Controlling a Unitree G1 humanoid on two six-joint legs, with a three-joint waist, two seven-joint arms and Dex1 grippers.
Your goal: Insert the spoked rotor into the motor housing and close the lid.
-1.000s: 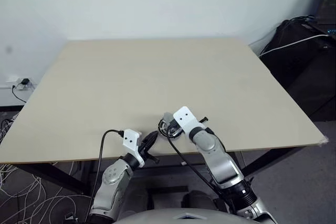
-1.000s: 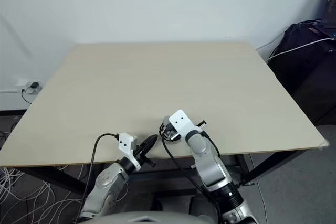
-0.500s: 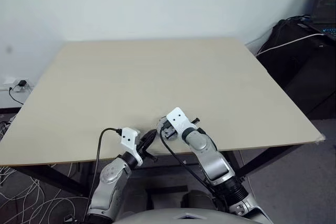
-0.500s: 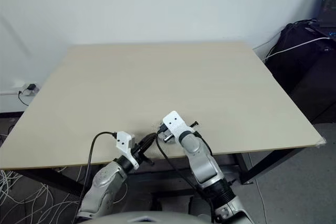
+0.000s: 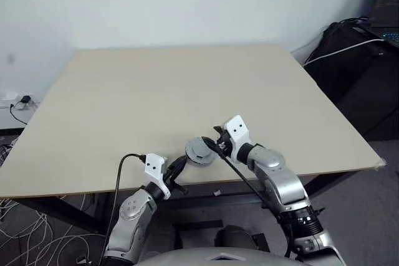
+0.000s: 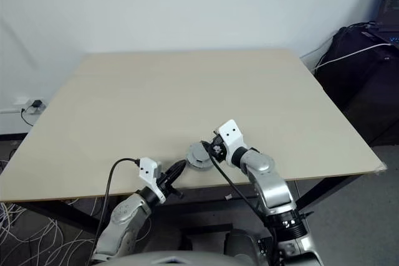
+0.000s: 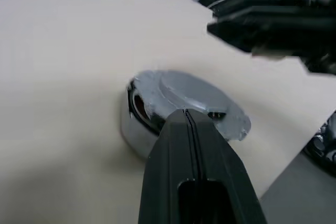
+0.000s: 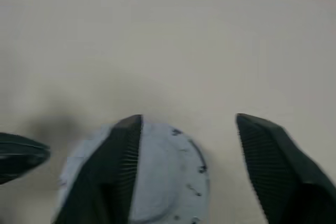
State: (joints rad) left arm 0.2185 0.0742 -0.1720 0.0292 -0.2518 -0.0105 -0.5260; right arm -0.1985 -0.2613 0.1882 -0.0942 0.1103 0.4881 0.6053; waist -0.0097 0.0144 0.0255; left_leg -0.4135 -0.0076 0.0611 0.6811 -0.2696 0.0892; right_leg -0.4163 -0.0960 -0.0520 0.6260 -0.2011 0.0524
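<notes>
the housing [image 5: 200, 151] was set on the table [image 5: 187, 85] at its near edge, lid [image 7: 191, 90] on top, between the two grippers. the left gripper [image 5: 177, 165], fingers pressed together, was held against the housing's near left side, judged as a brace. the right gripper [image 8: 186, 145], fingers spread and empty, was poised over the lid. the housing was a low grey round body; the lid appeared askew, a dark side opening visible.

Even, soft indoor light, faint shadows on the table [image 5: 174, 91]; both wrist views blurred and out of focus.
</notes>
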